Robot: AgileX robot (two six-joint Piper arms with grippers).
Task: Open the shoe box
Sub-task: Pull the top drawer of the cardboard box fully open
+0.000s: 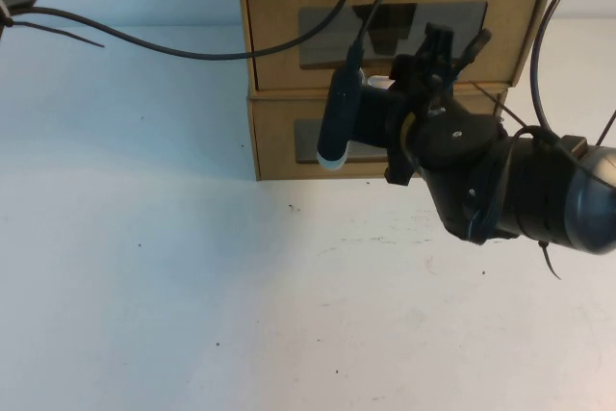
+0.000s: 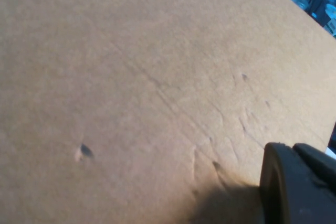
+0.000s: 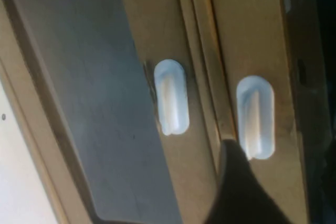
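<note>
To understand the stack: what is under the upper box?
A second box, partly hidden by the right arm. The right gripper is near the handles; the left gripper over the upper box.

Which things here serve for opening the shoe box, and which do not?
For the job: stacked boxes; white handles; right gripper, open, at the handles; left gripper, over the box top.
Not for the job: cable; table.
</note>
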